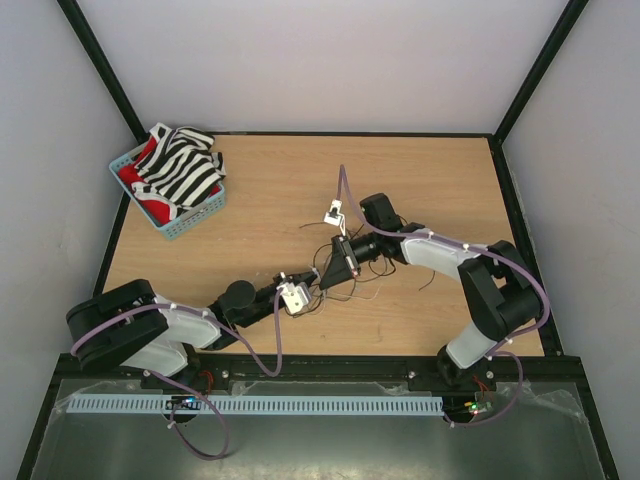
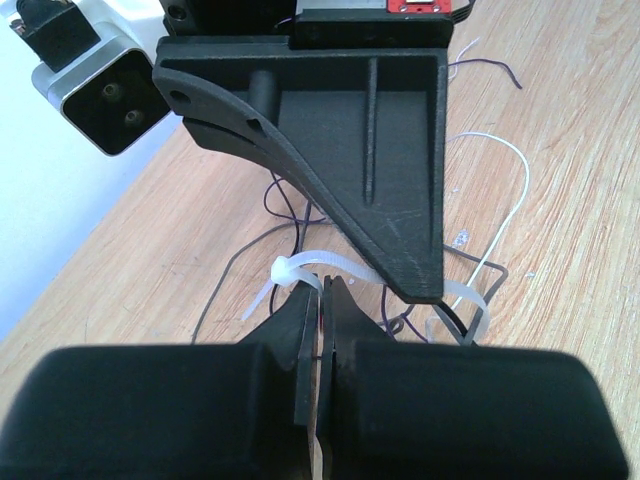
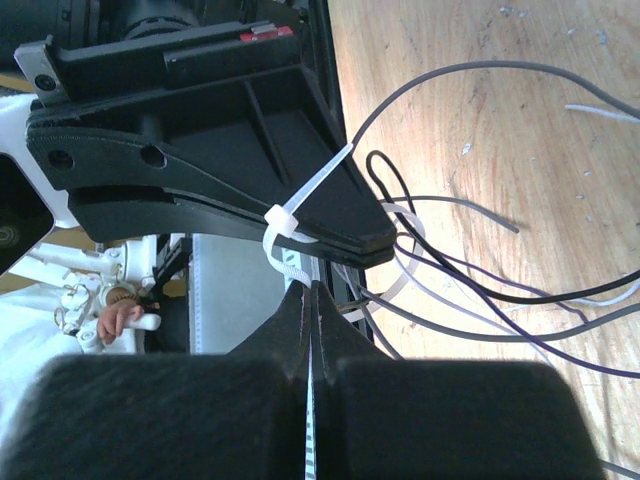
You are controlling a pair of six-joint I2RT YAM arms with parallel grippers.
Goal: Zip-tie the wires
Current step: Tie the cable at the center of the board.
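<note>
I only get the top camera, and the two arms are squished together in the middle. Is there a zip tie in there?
Observer: Yes. The left wrist view shows a white zip tie that looks looped round some wires.
Operator: Who's got it?
Observer: The right gripper: its wrist view shows its jaws shut on the ribbed tail.
Operator: And the other arm?
Observer: The left gripper has its jaws shut on the strap too, beside the head.

A wooden table (image 1: 270, 180) lies under a blue basket (image 1: 196, 222). In the basket, a black-and-white striped cloth (image 1: 185, 170) is heaped over red fabric (image 1: 153, 208).
</note>
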